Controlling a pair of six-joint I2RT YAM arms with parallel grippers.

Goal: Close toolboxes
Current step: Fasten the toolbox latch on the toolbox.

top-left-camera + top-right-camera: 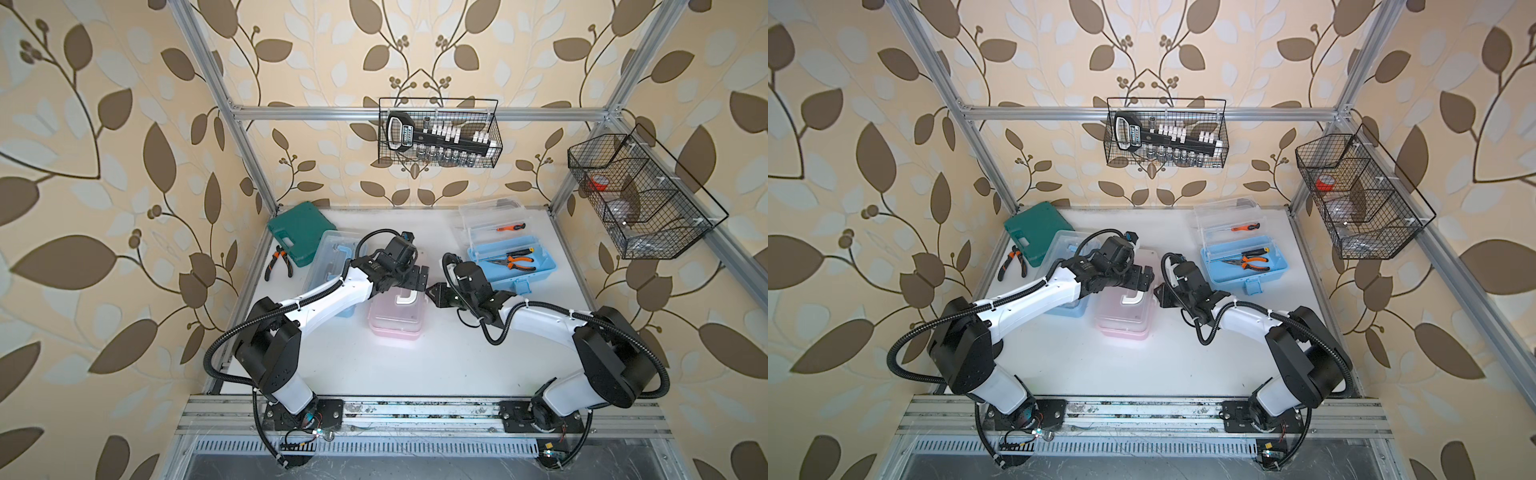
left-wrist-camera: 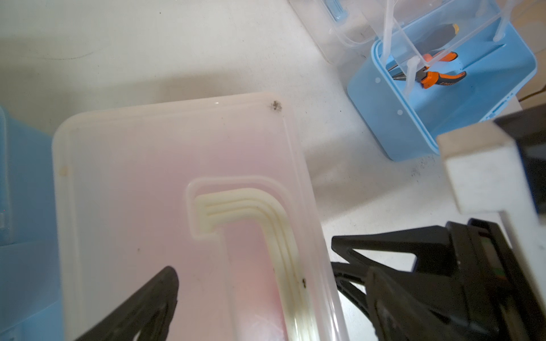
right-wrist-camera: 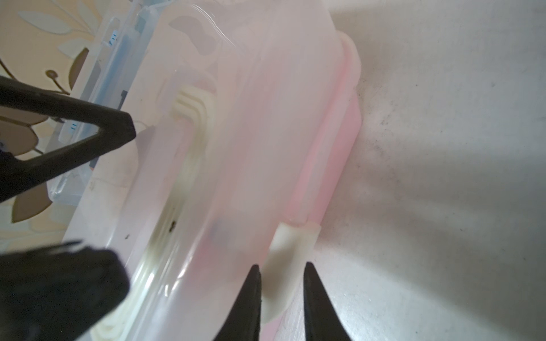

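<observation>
The left arm crosses over the middle of a light-blue plastic toolbox with a clear lid (image 1: 330, 249), leaving its front edge in view. Mid-table sits the pink plastic toolbox with a clear lid (image 1: 395, 316), lid down, its far end under the left gripper (image 1: 417, 276), which is spread wide and empty. The right gripper (image 3: 280, 265), narrowed, straddles the box's white latch (image 3: 291, 245); whether it pinches is unclear. Far right, another light-blue toolbox (image 1: 540, 257) stands open with orange-handled pliers (image 1: 513, 262) inside. A dark green plastic case (image 1: 293, 232) lies beyond.

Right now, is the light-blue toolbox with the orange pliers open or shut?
Open: its clear lid stands raised behind the base, and the pliers lie uncovered inside.
</observation>
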